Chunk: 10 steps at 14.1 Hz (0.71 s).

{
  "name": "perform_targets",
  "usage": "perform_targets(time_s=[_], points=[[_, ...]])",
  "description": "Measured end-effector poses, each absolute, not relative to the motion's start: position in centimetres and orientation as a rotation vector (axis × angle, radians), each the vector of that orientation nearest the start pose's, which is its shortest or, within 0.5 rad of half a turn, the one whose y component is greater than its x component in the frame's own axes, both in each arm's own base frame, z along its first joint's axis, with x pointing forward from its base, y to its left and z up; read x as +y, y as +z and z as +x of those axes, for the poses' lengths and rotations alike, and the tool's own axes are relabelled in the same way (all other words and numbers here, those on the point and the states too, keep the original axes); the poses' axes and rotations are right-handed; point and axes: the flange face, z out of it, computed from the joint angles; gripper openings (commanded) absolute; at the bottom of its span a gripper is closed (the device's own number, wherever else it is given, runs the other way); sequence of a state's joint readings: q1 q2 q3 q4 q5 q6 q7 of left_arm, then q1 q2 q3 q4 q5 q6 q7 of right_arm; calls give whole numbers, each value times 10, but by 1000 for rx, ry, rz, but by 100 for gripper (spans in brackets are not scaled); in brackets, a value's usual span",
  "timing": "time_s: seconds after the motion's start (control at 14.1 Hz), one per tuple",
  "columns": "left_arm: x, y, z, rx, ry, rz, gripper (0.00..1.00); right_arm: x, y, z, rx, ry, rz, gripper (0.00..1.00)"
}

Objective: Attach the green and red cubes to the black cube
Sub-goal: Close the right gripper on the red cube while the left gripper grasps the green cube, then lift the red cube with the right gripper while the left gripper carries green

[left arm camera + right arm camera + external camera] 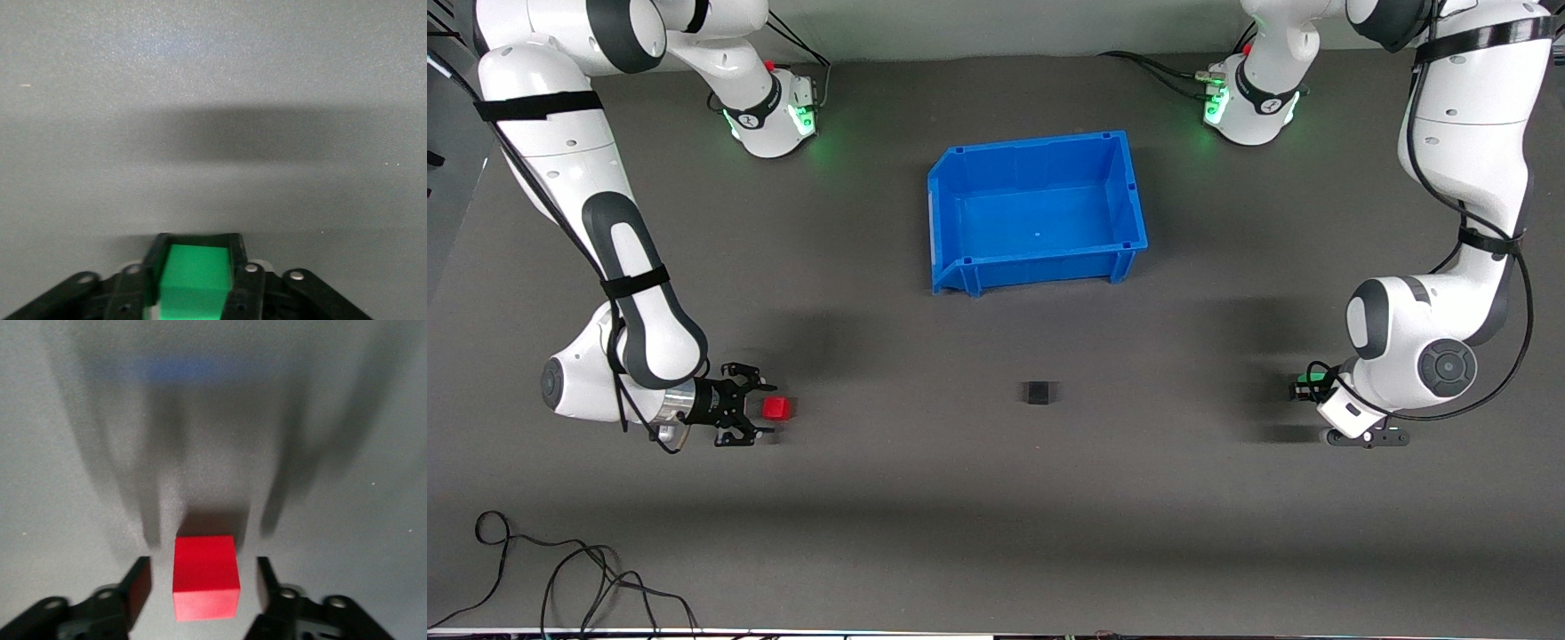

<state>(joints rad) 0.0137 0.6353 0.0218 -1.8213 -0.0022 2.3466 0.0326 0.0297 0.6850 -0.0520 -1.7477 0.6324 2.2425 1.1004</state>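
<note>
A small black cube (1039, 392) sits on the dark table, nearer the front camera than the blue bin. A red cube (776, 408) lies on the table toward the right arm's end. My right gripper (762, 409) is open, low at the table, with its fingers either side of the red cube (205, 577) and gaps on both sides. My left gripper (1303, 387) is shut on the green cube (195, 280) toward the left arm's end of the table; in the front view only a sliver of green (1310, 378) shows beside the wrist.
An empty blue bin (960, 197) stands mid-table, farther from the front camera than the black cube. Loose black cables (560, 578) lie near the table's front edge toward the right arm's end.
</note>
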Motion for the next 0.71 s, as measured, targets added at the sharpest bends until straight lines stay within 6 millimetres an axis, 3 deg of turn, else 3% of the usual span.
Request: perform_targets(time_s=[0.21, 0.35, 0.5, 0.57, 0.71], points=[[22, 178, 637, -2, 170, -3129, 6, 5, 168, 646, 1974, 537, -1990, 32], [22, 182, 640, -39, 165, -3136, 6, 5, 169, 647, 1973, 535, -1988, 33], [16, 192, 647, -299, 190, -3148, 8, 5, 175, 650, 1966, 524, -1986, 33], [3, 202, 653, -465, 191, -3132, 8, 6, 180, 652, 1959, 515, -1986, 33], [-41, 225, 668, -753, 159, -3077, 8, 13, 193, 657, 1940, 497, -1984, 33]])
